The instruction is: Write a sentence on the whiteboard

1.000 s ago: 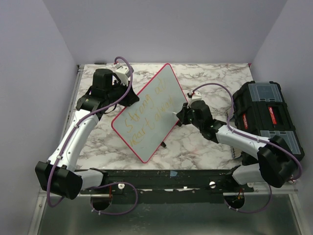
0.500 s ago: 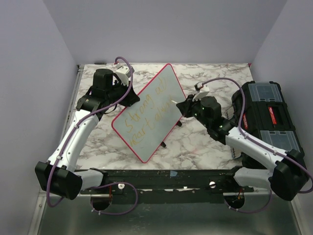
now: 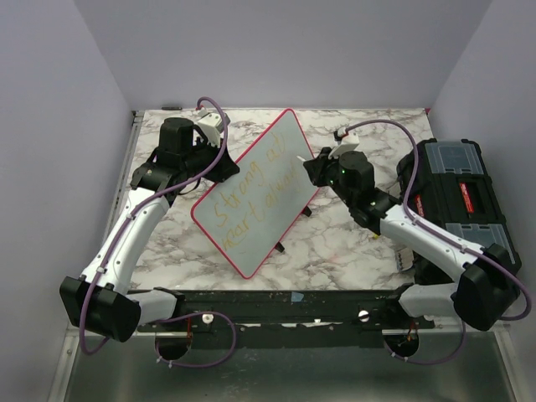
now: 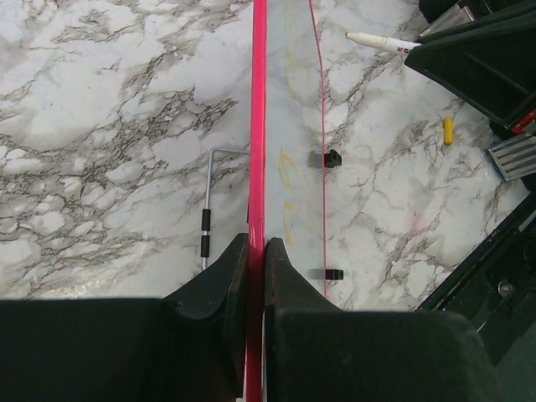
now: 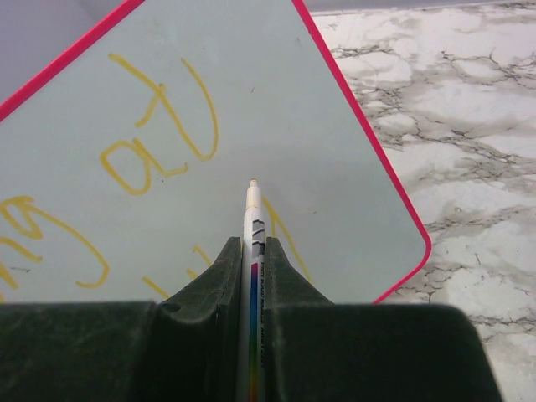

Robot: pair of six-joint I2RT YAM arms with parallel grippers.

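Note:
The whiteboard (image 3: 251, 219) stands tilted on the marble table, pale with a red rim. My left gripper (image 3: 219, 167) is shut on its far-left rim (image 4: 256, 167), which the left wrist view shows edge-on between the jaws. The sentence (image 3: 255, 188) runs in two lines of yellow cursive, and part of it (image 5: 159, 126) shows in the right wrist view. My right gripper (image 3: 311, 172) is shut on a white marker (image 5: 253, 226) at the board's upper right. The marker tip (image 4: 356, 36) points at the board face, a short gap away from it.
A black toolbox (image 3: 456, 197) sits at the table's right side, close to the right arm. A small yellow cap (image 4: 448, 130) lies on the marble near it. Behind the board is its metal stand rod (image 4: 205, 226), and black feet (image 4: 331, 157) are on its lower edge.
The right gripper with the marker has lifted off the end of the lower line and moved toward the far side, up to the board's upper right. The left arm and board stayed still.

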